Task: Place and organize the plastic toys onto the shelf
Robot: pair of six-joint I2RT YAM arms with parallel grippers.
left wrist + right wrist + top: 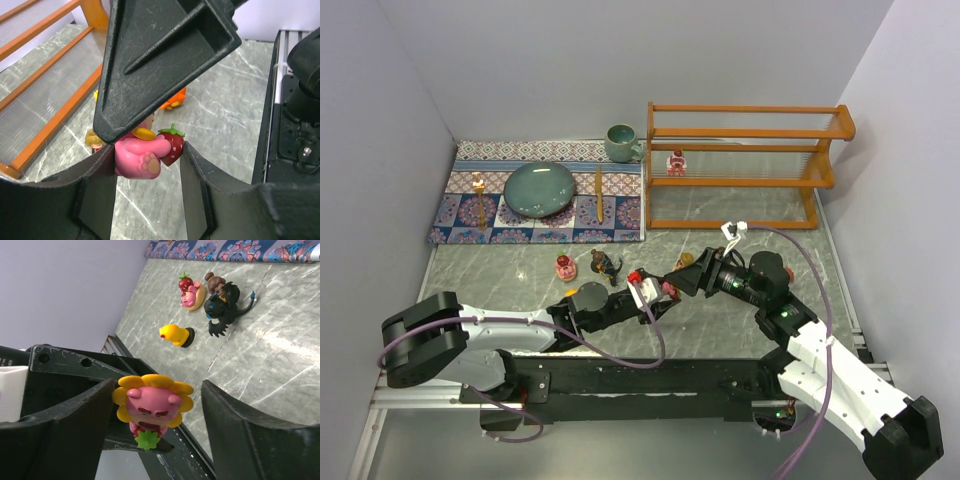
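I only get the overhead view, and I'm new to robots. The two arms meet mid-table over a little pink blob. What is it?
Observer: A pink bear with a ring of yellow petals round its face, hugging a strawberry.
Visitor: Which arm has it?
Observer: The left gripper. The bear sits clamped between its fingers.
Visitor: And the other arm?
Observer: The right gripper stands open around the bear, with a gap showing on one side.
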